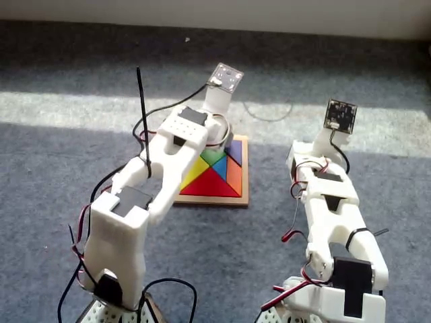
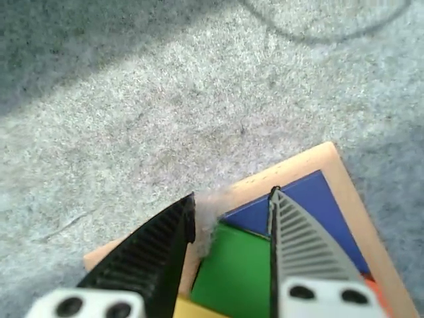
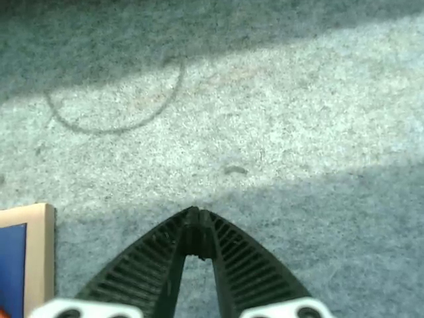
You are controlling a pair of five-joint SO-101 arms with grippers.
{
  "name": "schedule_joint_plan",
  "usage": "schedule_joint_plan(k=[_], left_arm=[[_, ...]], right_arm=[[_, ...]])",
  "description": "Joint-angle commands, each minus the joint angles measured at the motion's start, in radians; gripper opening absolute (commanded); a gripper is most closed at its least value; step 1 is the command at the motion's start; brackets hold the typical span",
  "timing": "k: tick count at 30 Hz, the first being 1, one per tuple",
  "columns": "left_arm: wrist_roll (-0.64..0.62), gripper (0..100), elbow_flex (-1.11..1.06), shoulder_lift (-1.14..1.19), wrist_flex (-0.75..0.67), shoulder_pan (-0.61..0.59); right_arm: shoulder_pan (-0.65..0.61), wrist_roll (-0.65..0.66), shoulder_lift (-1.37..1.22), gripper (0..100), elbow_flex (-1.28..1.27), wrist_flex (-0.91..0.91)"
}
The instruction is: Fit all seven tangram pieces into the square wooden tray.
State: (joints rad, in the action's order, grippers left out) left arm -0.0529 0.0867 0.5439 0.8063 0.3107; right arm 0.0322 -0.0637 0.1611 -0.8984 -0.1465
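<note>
Wooden square tray (image 1: 215, 200) holds coloured tangram pieces (image 1: 212, 183). Left gripper (image 2: 232, 196) spread over its 12 o'clock edge; right gripper (image 3: 197, 215) pressed together above grey carpet (image 3: 298, 132), tray's 3 o'clock.

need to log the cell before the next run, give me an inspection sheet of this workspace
surface: grey carpet, sunlit band across it
job's things: wooden tray holds coloured tangram pieces; left arm hides part
clutter: nothing seen
end effectors: left end effector open above the tray's far edge; right end effector shut over bare carpet
cables: thin loop lying on carpet behind the tray; wires along both arms
surroundings: pale wall at the far edge
</note>
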Motion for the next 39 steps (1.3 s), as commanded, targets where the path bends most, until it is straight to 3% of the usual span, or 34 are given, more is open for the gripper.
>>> schedule_joint_plan(k=[1,9,13,20,24,27,32,39], left_arm=[[0.097,19,0.031,-0.002,0.023,0.024],[0.106,19,0.054,-0.085,0.227,-0.022],[0.104,19,0.035,-0.134,0.236,-0.065],[0.106,8,-0.16,-0.349,0.222,-0.073],[0.106,8,-0.377,-0.51,0.058,-0.074],[0.11,1,-0.578,-0.654,-0.129,-0.074],[0.104,2,-0.835,-0.871,-0.377,-0.11],[0.103,0,-0.974,-0.99,-0.516,-0.145]], right_arm=[[-0.015,-0.003,0.01,1.1,0.047,0.021],[-0.015,-0.003,0.01,1.1,0.047,0.021],[-0.015,-0.003,0.01,1.1,0.047,0.021],[-0.021,0.038,0.01,1.1,0.047,0.021],[-0.025,0.041,0.01,1.1,0.044,0.021],[-0.025,0.041,0.012,1.1,0.042,0.021],[-0.019,0.037,0.022,1.1,0.045,0.021],[-0.024,0.035,0.229,0.6,-0.045,-0.015]])
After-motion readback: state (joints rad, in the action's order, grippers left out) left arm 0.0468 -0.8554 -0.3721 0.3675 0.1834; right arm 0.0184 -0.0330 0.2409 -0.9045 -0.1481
